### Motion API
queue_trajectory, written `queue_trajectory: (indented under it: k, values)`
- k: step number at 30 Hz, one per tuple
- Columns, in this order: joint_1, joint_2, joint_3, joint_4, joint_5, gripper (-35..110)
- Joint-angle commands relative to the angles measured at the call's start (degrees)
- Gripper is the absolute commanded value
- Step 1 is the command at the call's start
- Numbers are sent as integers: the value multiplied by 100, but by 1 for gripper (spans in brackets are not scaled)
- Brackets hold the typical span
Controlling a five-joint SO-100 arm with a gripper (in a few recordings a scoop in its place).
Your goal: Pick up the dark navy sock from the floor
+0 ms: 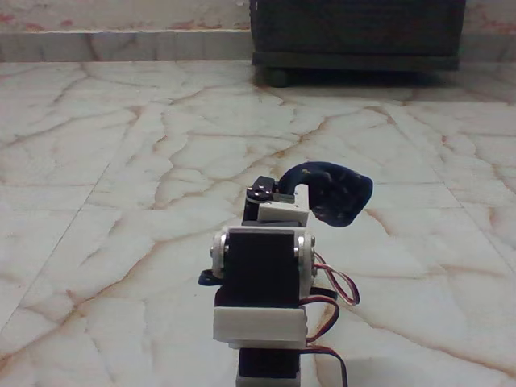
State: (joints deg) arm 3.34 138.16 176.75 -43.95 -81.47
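With the sock [334, 193] bunched in the hand [300, 193] above mid-floor [121, 161], a thin pinch could let it slide free.

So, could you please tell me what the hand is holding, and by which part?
The dark navy sock, bunched at the hand; which part is gripped cannot be told.

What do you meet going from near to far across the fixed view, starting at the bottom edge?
Robot arm with its red and black wires → dark navy sock bunched at the arm's far end → open stretch of marble floor → dark cabinet at the back wall.
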Motion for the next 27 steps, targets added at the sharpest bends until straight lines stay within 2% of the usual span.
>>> queue_trajectory:
  k: [1,27]
  values:
    - [26,220,-9,-105,-114,0]
    - [53,211,-9,-141,-229,0]
